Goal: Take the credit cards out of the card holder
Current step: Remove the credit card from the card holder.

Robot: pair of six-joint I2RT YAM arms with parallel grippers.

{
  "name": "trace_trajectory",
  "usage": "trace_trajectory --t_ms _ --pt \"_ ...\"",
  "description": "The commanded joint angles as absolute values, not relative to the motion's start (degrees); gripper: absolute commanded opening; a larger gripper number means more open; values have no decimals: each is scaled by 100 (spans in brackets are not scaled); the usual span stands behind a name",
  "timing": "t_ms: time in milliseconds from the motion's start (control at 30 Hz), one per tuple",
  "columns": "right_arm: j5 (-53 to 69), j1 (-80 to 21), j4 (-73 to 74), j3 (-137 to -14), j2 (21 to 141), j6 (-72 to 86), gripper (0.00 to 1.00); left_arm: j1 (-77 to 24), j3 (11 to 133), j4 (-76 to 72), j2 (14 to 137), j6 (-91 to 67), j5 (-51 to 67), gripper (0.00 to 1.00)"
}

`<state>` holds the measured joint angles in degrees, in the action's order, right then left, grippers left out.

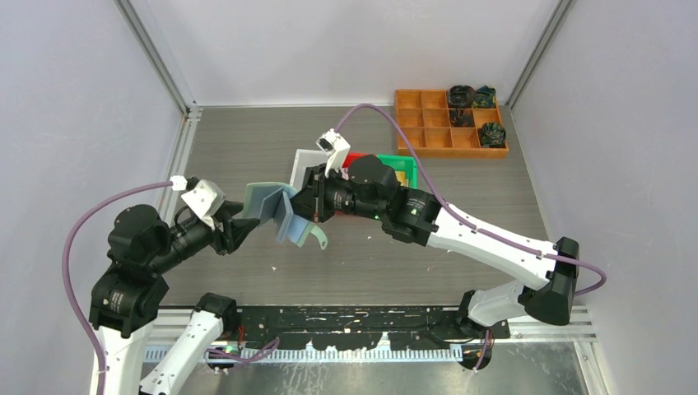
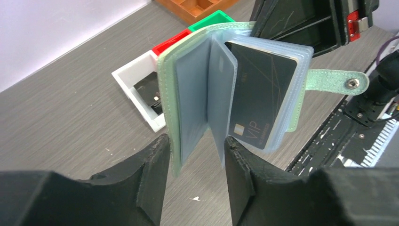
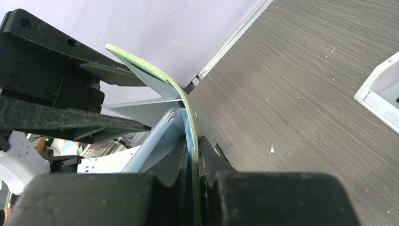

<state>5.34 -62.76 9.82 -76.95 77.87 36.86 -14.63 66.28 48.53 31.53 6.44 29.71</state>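
Note:
The mint-green card holder (image 1: 278, 211) hangs open above the table between the two arms. My right gripper (image 3: 192, 146) is shut on its green cover and a few pocket sheets. A black credit card (image 2: 259, 101) printed "VIP" sits in a translucent pocket of the card holder (image 2: 193, 89). The empty pocket sheets fan out to the left of it. My left gripper (image 2: 195, 147) is open. Its fingers straddle the holder's lower edge, with the left cover and some empty sheets between them. The snap strap (image 2: 349, 84) sticks out to the right.
A white bin (image 2: 134, 75) holding a dark card (image 2: 148, 89) stands behind the holder, with a red bin (image 1: 354, 158) and a green bin (image 1: 402, 167) beside it. An orange compartment tray (image 1: 428, 125) with dark objects is at the back right.

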Motion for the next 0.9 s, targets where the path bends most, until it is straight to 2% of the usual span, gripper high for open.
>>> trace_trajectory --t_ms 0,267,467,500,600,767,867 --pt "1099 -6229 125 -7610 7407 3841 1 -1477 6843 4636 3145 709 2579 45" --pt "1640 -6175 -372 -7337 7231 3859 1 -1479 6897 4623 3190 657 2698 42" --pt "1997 -6160 -817 -7108 7066 3788 1 -1474 6932 4588 3210 632 2702 45" --pt "2076 -6157 -909 -7045 7019 3757 1 -1478 6939 4588 3197 639 2682 49" --pt "2245 -6148 -869 -6985 6924 3562 1 -1476 6997 4558 3156 657 2623 71" --pt "2722 -6142 -608 -6971 6776 3148 1 -1476 7277 4665 3162 635 2958 92" --pt "3001 -6143 -484 -6961 6662 2847 1 -1476 7508 4904 3270 460 3639 97"
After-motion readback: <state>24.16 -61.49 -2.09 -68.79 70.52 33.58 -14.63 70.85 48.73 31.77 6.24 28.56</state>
